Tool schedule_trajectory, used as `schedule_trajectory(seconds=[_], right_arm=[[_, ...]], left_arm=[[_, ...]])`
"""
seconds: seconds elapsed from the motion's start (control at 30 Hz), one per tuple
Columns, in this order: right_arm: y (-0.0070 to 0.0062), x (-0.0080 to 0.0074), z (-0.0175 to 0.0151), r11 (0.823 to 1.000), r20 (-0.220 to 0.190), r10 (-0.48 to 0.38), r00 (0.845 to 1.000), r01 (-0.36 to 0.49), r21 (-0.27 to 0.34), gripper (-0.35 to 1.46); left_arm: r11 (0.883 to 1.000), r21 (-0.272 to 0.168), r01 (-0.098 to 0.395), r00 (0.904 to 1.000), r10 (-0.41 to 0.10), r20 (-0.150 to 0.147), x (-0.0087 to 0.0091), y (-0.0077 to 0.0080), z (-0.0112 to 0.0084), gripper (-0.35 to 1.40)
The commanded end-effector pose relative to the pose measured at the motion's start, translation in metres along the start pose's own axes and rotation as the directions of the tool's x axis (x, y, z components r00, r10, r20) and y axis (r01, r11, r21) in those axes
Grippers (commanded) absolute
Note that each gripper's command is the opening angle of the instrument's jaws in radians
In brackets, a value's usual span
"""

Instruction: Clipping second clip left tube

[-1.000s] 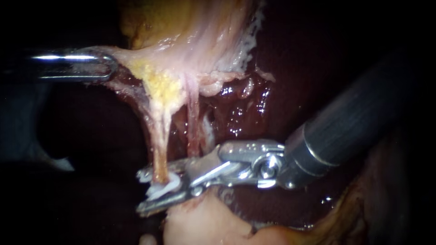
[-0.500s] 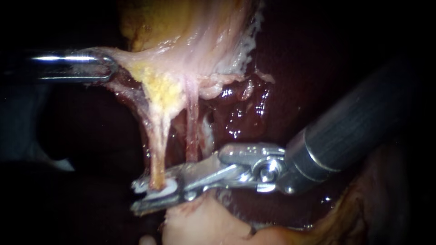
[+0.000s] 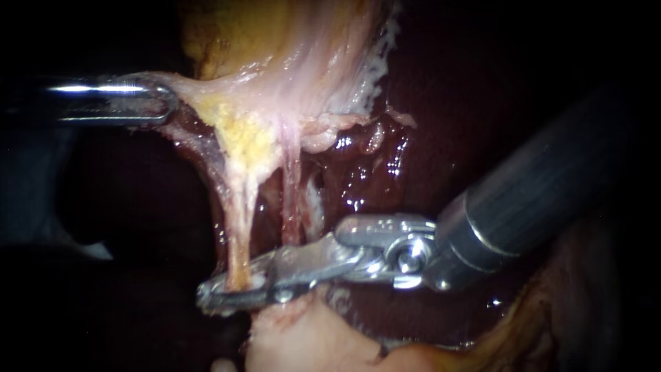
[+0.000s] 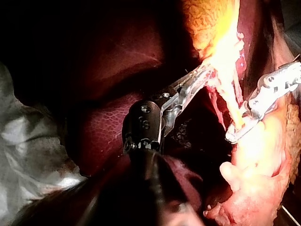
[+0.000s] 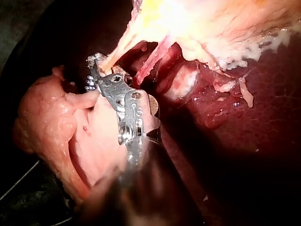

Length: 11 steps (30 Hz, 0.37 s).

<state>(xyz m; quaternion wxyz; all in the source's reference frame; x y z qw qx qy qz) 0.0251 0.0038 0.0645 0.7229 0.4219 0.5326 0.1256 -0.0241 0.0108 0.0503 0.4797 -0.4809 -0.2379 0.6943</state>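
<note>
The end effector of the right instrument (image 3: 206, 297) is clamped on the left tube (image 3: 237, 234) (left instrument (image 3: 169, 102) pinches tissue (image 3: 200, 86) taut); squeeze fully and squarely before releasing.

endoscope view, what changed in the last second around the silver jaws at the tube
The right instrument, silver-jawed on a dark shaft, closed its jaws from gaping to clamped on the thin pale yellowish left tube, squeezing the white clip around it. The left instrument kept its grip on the pale pink tissue; the tubes stayed stretched.
</note>
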Motion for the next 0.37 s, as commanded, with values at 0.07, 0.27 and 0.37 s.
schedule_trajectory(seconds=[0.07,0.27,0.37], right_arm=[[0.0000,0.0000,0.0000,1.000,0.000,-0.001,1.000,0.001,-0.001,-0.35],[0.0002,-0.0001,0.0000,1.000,0.000,-0.001,1.000,0.001,-0.001,-0.35],[0.0002,-0.0001,-0.0001,1.000,0.000,-0.001,1.000,0.001,-0.001,-0.35]], left_arm=[[1.000,0.000,0.000,1.0000,0.000,0.000,0.0000,0.0000,0.0000,-0.35],[1.000,0.000,0.000,1.0000,0.000,0.000,0.0000,-0.0001,0.0001,-0.35],[1.000,0.000,0.000,1.0000,0.000,0.000,0.0000,-0.0001,0.0001,-0.35]])
